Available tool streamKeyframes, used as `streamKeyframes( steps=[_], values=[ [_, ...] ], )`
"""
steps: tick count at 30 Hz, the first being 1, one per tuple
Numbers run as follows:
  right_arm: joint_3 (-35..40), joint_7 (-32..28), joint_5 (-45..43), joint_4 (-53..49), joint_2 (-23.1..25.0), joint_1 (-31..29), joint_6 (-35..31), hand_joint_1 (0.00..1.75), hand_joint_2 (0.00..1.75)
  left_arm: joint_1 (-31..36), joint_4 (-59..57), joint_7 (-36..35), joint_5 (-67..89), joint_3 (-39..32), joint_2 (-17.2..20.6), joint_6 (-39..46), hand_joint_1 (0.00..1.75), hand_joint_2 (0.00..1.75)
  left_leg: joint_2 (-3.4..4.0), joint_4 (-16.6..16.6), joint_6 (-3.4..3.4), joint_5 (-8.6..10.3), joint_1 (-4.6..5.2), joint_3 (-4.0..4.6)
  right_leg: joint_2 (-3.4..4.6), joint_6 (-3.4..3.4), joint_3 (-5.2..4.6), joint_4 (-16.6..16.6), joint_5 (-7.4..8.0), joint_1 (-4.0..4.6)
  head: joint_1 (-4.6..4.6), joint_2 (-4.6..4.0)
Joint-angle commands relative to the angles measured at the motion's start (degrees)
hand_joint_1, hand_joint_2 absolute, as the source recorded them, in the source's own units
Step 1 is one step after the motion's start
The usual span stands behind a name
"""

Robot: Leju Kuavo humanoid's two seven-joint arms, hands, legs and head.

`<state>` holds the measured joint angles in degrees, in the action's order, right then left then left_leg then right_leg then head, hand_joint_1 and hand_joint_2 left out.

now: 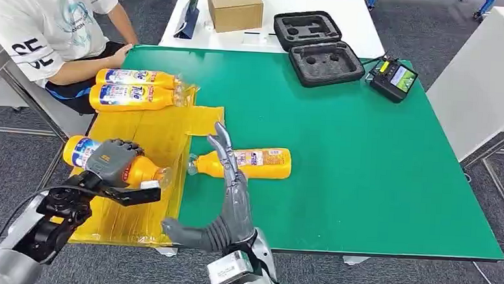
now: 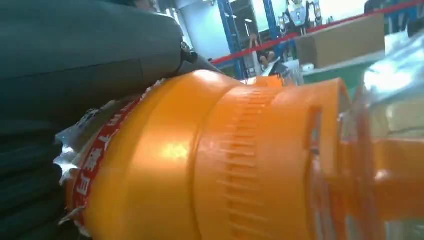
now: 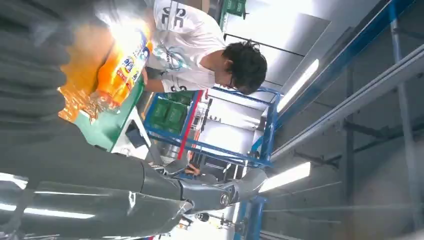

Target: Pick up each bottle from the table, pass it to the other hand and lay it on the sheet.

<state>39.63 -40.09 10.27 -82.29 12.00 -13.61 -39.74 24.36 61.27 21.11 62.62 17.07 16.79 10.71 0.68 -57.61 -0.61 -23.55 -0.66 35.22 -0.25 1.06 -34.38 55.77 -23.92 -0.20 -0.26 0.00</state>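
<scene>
The left hand (image 1: 113,161) was wrapped over an orange bottle (image 1: 86,154), fingers curled around its middle, holding it lying on its side above the near left part of the yellow sheet (image 1: 147,136). In the left wrist view the same bottle (image 2: 210,160) appeared very close, its ribbed orange shoulder and clear cap end pointing away from the dark fingers (image 2: 30,195).

The right hand (image 1: 223,199) was raised at the near edge of the green table (image 1: 378,161), fingers straight and spread, thumb out to the side, holding nothing. Its fingertips overlapped the neck end of a second orange bottle (image 1: 261,163), which lay on its side on the bare green surface just beside the sheet's right edge; whether they touched could not be told.

Two more orange bottles (image 1: 138,89) lay side by side at the far end of the sheet, caps pointing right. A person in a white printed T-shirt (image 1: 41,20) sat at the far left corner, one hand resting on the table edge. Further back were a cardboard box (image 1: 234,7), an open black foam-lined case (image 1: 316,48) and a small handheld device with a lit screen (image 1: 394,78).
</scene>
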Motion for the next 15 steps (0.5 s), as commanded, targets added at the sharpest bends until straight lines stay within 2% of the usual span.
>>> streamKeyframes(
  steps=[1,3,4,7,8,9,13,15],
  values=[
    [1.75,0.09,0.42,1.45,-1.9,-0.69,-0.26,0.0,1.75,7.96,-12.25,2.51,-2.05,5.45,-0.9,-7.6,1.62,1.75,-0.17,0.04,0.01,-0.01,-0.02,-0.13,-0.13,-0.01,0.18,-0.04,-0.05,0.02,0.0,0.0],
    [1.55,0.09,0.73,1.9,-1.85,-0.48,-0.26,0.0,1.75,9.64,-14.21,3.23,-3.33,5.67,-1.82,-9.82,1.68,1.75,-0.24,0.03,0.01,-0.02,-0.02,-0.16,-0.19,-0.01,0.23,-0.04,-0.08,0.02,-0.02,0.0],
    [1.57,0.09,0.88,2.41,-1.78,-0.65,-0.26,0.0,1.75,10.48,-15.04,3.94,-4.39,5.56,-1.98,-11.39,1.62,1.75,-0.21,0.03,0.01,0.01,-0.02,-0.09,-0.16,-0.01,0.14,-0.04,-0.05,0.02,0.0,0.0],
    [1.58,0.09,0.46,3.37,-1.8,-1.04,-0.26,0.0,1.75,12.64,-17.72,6.32,-8.0,5.92,-1.75,-18.46,1.64,1.75,-0.2,0.03,0.01,0.01,-0.03,-0.1,-0.16,-0.01,0.15,-0.04,-0.05,0.03,0.0,0.0],
    [1.71,0.09,0.35,3.5,-1.81,-1.12,-0.26,0.0,1.75,12.75,-17.73,6.61,-8.28,6.13,-1.46,-18.96,1.61,1.75,-0.28,0.04,0.01,-0.02,-0.05,-0.19,-0.22,-0.02,0.27,-0.05,-0.09,0.04,0.0,0.0],
    [1.76,0.09,0.3,3.7,-1.83,-1.31,-0.26,0.0,1.75,12.93,-17.99,6.93,-8.97,6.73,-1.09,-20.44,1.71,1.75,-0.21,0.05,0.01,-0.01,-0.03,-0.17,-0.15,-0.01,0.23,-0.05,-0.06,0.02,-0.02,0.0],
    [1.94,0.09,-0.03,4.44,-1.93,-1.73,-0.26,0.0,1.75,12.45,-18.69,6.62,-10.42,7.08,-1.53,-21.47,1.75,1.75,-0.11,0.09,0.0,-0.02,0.01,-0.23,-0.06,0.0,0.27,-0.07,-0.04,-0.02,-0.02,0.0],
    [1.98,0.09,0.07,4.77,-1.86,-1.91,-0.26,0.0,1.75,12.33,-19.16,6.19,-10.68,7.42,-1.66,-21.64,1.69,1.75,-0.1,0.09,0.0,-0.02,-0.01,-0.24,-0.04,0.0,0.29,-0.08,-0.04,0.0,-0.02,0.0]
  ],
)
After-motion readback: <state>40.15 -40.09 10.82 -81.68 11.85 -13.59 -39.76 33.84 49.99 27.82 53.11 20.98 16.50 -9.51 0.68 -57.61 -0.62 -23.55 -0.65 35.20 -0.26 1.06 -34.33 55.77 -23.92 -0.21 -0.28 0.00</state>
